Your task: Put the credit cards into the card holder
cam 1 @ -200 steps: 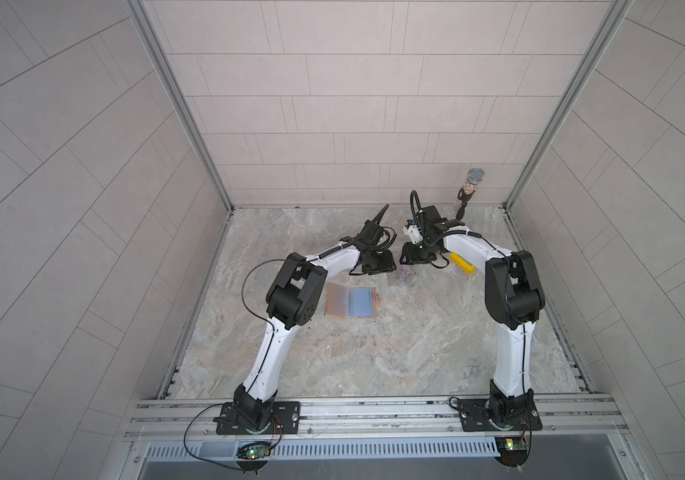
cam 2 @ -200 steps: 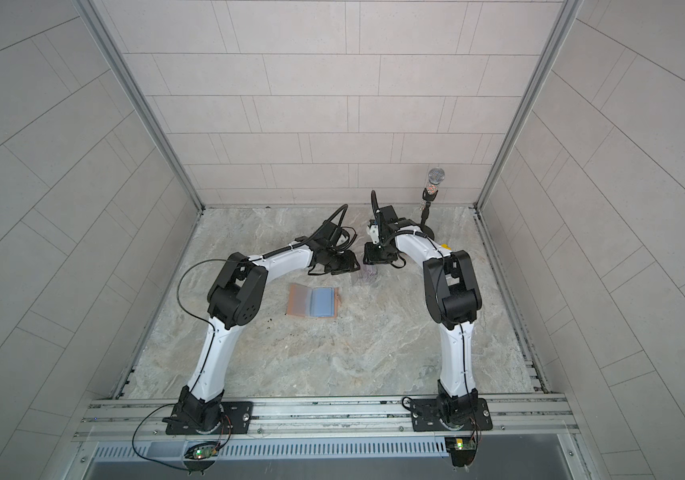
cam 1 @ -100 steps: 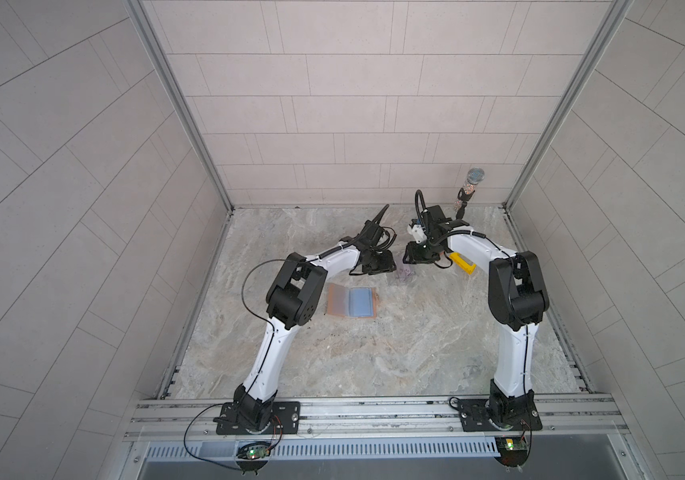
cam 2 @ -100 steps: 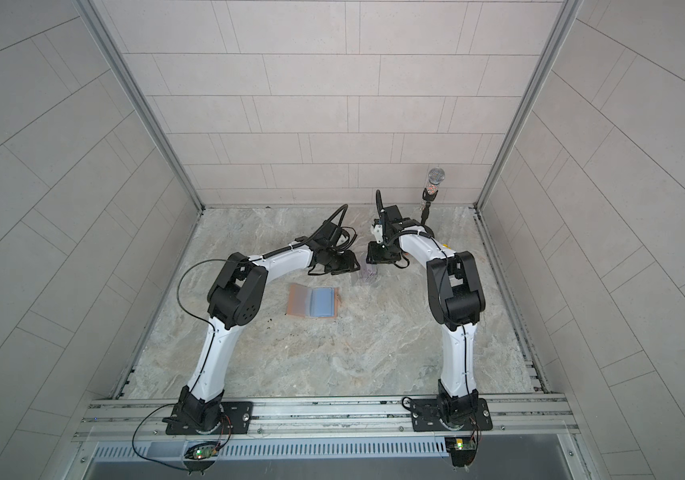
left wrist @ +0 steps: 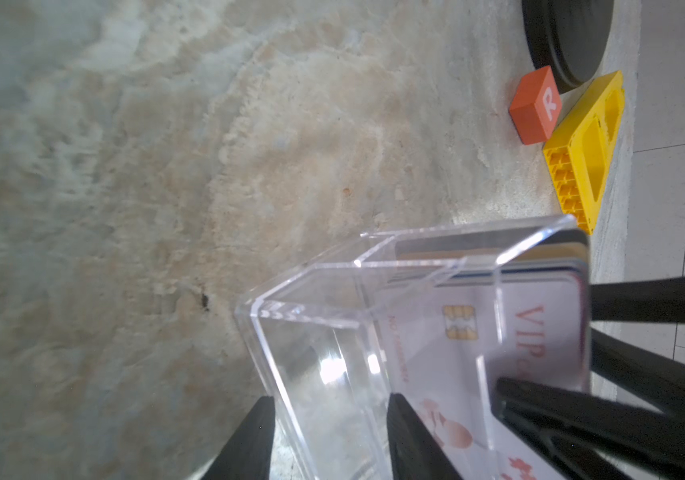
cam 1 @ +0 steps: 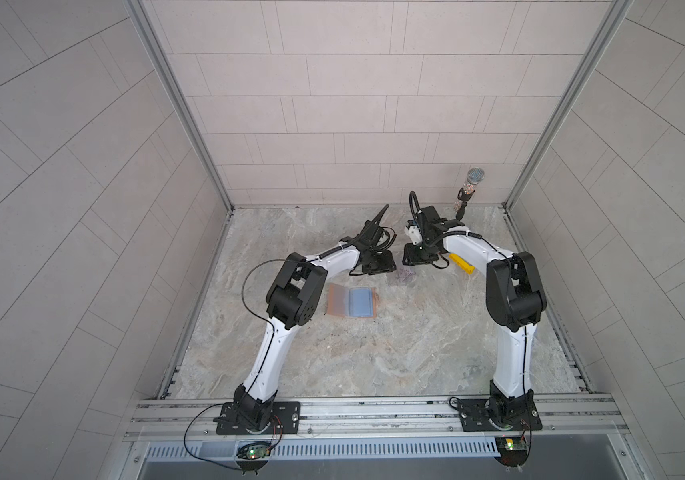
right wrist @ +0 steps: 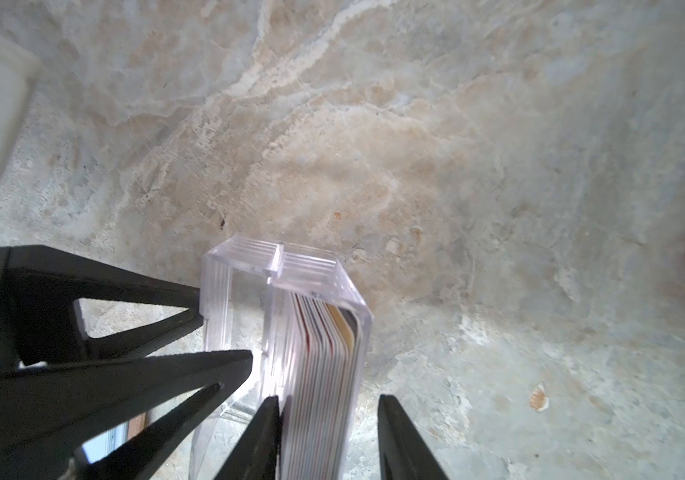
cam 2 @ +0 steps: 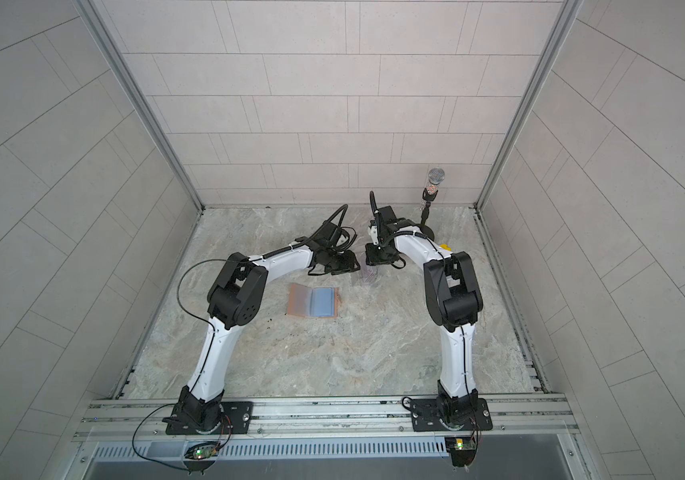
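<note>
Toward 12 o'clock on the marbled stone tabletop [cam 1: 374, 353], both grippers meet at a clear plastic box [left wrist: 311, 291] with 2 compartments. 1 compartment holds the stack of thin plastic credit cards [right wrist: 324, 349], standing on edge, with a pale lilac one facing the empty side. The left gripper [left wrist: 330, 397] is half closed and appears clamped across the empty compartment, steadying the box. The right gripper [right wrist: 328, 399] straddles the card stack with its jaws partly apart. 1 finger touches the stack and the other shows a sliver of gap, so nothing is gripped yet. The cards' faces lie parallel to those fingers, so the jaws would close across the stack's thickness and the pull would run straight back along the fingers. The tan-pink leather card holder [cam 1: 351, 302] lies open and flat at about 8 o'clock from the box in both top views, its long axis running 9 to 3, nearer the left arm.
</note>
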